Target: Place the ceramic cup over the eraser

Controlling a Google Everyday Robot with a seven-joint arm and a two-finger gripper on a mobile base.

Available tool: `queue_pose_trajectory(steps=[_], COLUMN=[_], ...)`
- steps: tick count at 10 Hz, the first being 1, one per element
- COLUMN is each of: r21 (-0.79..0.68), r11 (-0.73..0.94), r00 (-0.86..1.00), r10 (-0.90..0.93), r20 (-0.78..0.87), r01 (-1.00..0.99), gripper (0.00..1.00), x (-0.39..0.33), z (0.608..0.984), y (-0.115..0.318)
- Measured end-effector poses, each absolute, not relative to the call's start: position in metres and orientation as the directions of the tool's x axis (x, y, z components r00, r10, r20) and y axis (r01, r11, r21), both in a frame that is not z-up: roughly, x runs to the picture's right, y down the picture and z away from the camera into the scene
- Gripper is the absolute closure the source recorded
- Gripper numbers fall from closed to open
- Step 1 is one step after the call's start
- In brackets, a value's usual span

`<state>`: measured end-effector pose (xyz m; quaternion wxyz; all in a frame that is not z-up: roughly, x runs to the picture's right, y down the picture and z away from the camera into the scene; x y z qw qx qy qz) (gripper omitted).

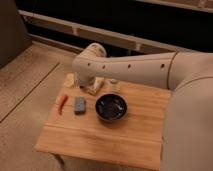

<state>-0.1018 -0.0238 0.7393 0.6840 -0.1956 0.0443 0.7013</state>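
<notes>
Filling the right foreground: the robot's pale body, its arm (pixel 131 69) reaching left across the far part of the table (pixel 100 140).

Near half of the table: bare wood slats.

Middle row, left to right: orange carrot-shaped thing (pixel 62 102) lying near the left edge; flat blue-grey pad (pixel 79 105) just beside it, apart; black bowl (pixel 111 107) right of the pad, upright, something small and pale inside, too blurred to name.

Behind that row: gripper (pixel 94 86) hangs from the wrist, high over the table's far-left part, behind the pad and left-behind the bowl. Spread or pressed together: cannot tell.

Ceramic cup (pixel 114 85) stands upright on the table just right of the gripper, right behind the bowl's far rim. Not touching the gripper.

Eraser: cannot pick it out; the gripper covers that patch.


Beyond the table: speckled floor (pixel 30 80), then pale horizontal rails (pixel 55 24) against a dark wall.
</notes>
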Motion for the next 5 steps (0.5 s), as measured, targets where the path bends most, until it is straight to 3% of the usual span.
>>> queue_pose_trajectory(steps=[5], r21=[-0.027], r11=[-0.017], r00=[-0.008], r10=[0.957], r20=[-0.291], r01=[-0.999], gripper=[0.35], x=[-0.031], z=[0.768], y=[-0.079])
